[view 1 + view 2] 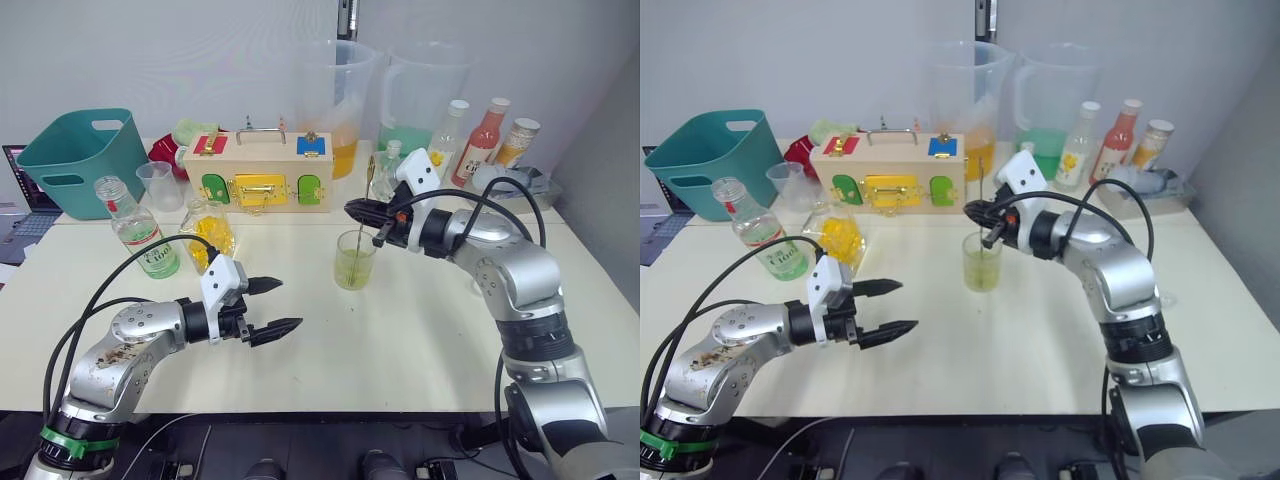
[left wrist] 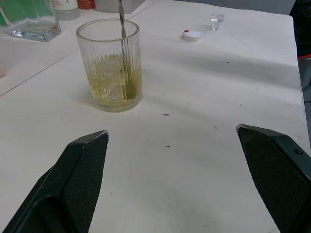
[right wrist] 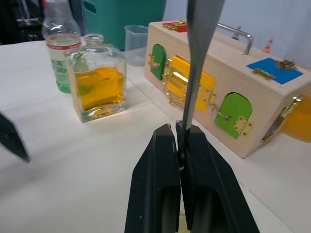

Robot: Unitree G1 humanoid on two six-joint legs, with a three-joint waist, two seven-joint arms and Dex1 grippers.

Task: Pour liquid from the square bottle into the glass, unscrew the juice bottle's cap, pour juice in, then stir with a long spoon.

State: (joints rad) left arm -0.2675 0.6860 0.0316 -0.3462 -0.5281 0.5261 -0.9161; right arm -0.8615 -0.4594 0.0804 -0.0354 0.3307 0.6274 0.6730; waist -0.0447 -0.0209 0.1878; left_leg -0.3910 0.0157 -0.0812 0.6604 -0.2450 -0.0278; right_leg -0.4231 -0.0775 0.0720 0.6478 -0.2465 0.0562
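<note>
- Juice bottle (image 1: pixel 138 232): green-and-white label with large green lettering, too small to read with certainty.
- Three bottles at the back of the surface (image 1: pixel 484 140): printed labels, wording illegible.
- No other legible text, numbers or signs.
</note>
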